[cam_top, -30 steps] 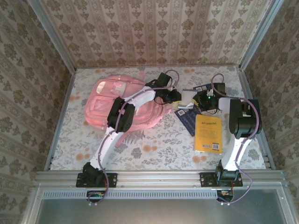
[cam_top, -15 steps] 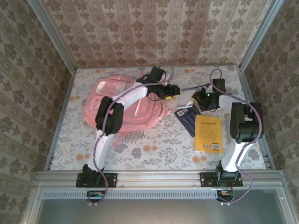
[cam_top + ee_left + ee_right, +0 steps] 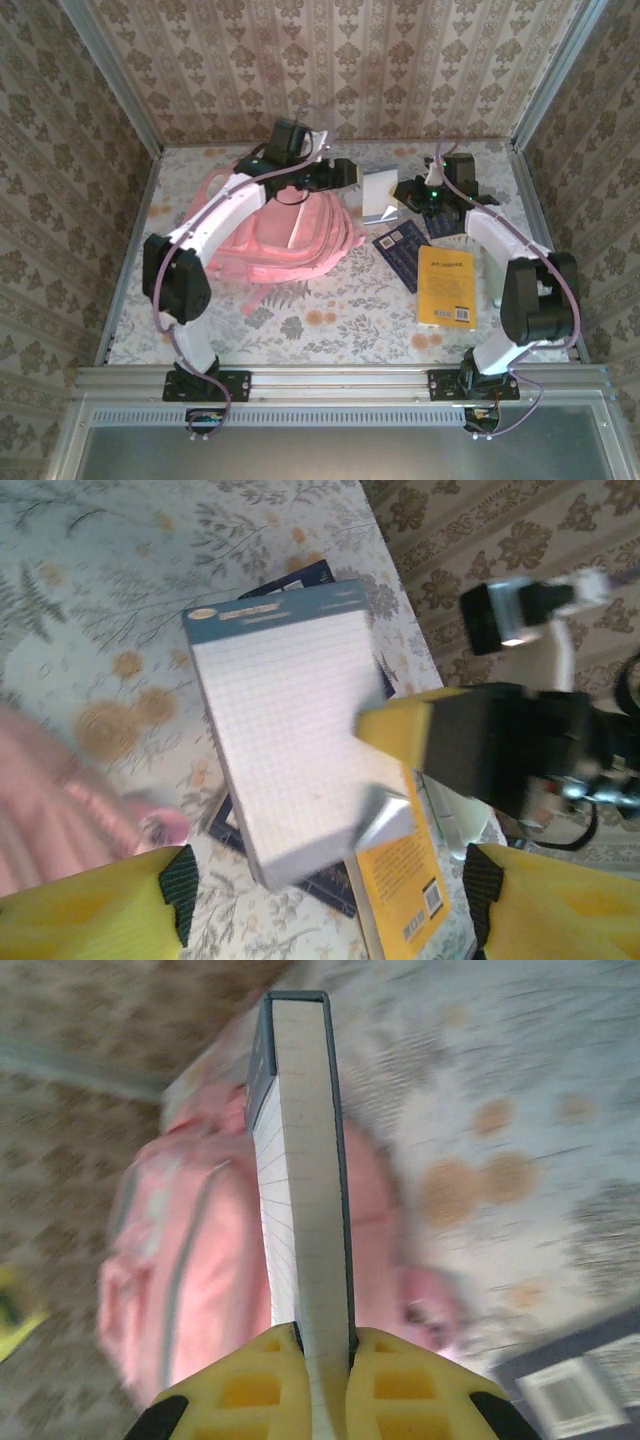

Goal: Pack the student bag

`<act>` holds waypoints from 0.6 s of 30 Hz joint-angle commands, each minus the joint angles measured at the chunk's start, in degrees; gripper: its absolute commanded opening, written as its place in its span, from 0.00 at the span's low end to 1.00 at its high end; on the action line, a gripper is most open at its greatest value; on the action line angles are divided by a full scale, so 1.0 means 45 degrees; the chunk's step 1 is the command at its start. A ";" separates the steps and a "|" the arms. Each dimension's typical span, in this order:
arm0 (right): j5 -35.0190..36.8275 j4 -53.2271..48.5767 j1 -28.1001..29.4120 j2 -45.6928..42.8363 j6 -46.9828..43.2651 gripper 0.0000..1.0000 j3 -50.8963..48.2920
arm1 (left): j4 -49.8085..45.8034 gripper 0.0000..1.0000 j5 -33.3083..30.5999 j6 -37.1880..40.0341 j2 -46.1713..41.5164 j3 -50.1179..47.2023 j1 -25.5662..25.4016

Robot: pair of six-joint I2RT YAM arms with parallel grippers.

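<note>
Right gripper holds a notepad up beside the pink bag; left gripper stands open.

Top view: the bag (image 3: 270,235) lies flat on the table (image 3: 330,310), left of centre, with the left arm arched over it. The left gripper (image 3: 345,172) sits at the bag's far right corner. The right gripper (image 3: 405,193) pinches a notepad (image 3: 380,195) lifted between the two grippers, while a yellow book (image 3: 447,287) and a dark booklet (image 3: 400,250) lie nearer. Left wrist view: the left gripper (image 3: 325,895) has its fingers spread wide, gripping nothing. The notepad (image 3: 295,730) hangs ahead, clamped at the middle of its long edge by the right gripper (image 3: 400,735), and the bag (image 3: 40,800) blurs at the left. Right wrist view: the right gripper (image 3: 322,1345) is closed tight on the notepad (image 3: 305,1180), seen edge-on, with the bag (image 3: 190,1260) behind it.
</note>
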 commanded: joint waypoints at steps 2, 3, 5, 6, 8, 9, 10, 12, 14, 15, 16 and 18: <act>-0.3114 0.1624 0.0799 -0.1068 0.0151 0.00 -0.0288 | 0.0379 0.77 0.1319 -0.0249 -0.1533 -0.1667 0.0963; -0.3463 0.1650 0.1090 -0.1214 0.0122 0.00 -0.0333 | 0.0411 0.77 0.1513 -0.0255 -0.1855 -0.2041 0.1142; -0.3834 0.1404 0.1651 -0.1509 -0.0120 0.00 -0.0334 | 0.0796 0.78 0.1873 -0.0320 -0.2451 -0.2767 0.1312; -0.4002 0.1356 0.1936 -0.1646 -0.0166 0.00 -0.0348 | 0.1053 0.78 0.2229 -0.0458 -0.2726 -0.3129 0.1551; -0.4179 0.1507 0.2412 -0.1872 -0.0053 0.00 -0.0470 | 0.1879 0.77 0.3112 -0.1006 -0.3089 -0.3831 0.1810; -0.4210 0.1741 0.2630 -0.2017 0.0077 0.00 -0.0621 | 0.2410 0.77 0.3486 -0.1354 -0.3307 -0.4224 0.1849; -0.4224 0.2019 0.2799 -0.2155 0.0246 0.00 -0.0756 | 0.2959 0.76 0.3800 -0.1655 -0.3479 -0.4626 0.1868; -0.4087 0.2483 0.2973 -0.2533 0.0566 0.00 -0.1090 | 0.4308 0.74 0.4307 -0.2314 -0.3829 -0.5296 0.1869; -0.3944 0.2859 0.2983 -0.2793 0.0807 0.00 -0.1412 | 0.5596 0.70 0.4698 -0.3094 -0.4130 -0.5975 0.1859; -0.3872 0.2957 0.2977 -0.2868 0.0857 0.00 -0.1539 | 0.6312 0.67 0.4867 -0.3556 -0.4228 -0.6294 0.1840; -0.3888 0.3054 0.2979 -0.2920 0.0937 0.00 -0.1649 | 0.7092 0.64 0.5017 -0.4070 -0.4303 -0.6658 0.1795; -0.3956 0.3574 0.2973 -0.2927 0.1340 0.00 -0.1851 | 0.8376 0.57 0.5286 -0.4823 -0.4367 -0.7095 0.1676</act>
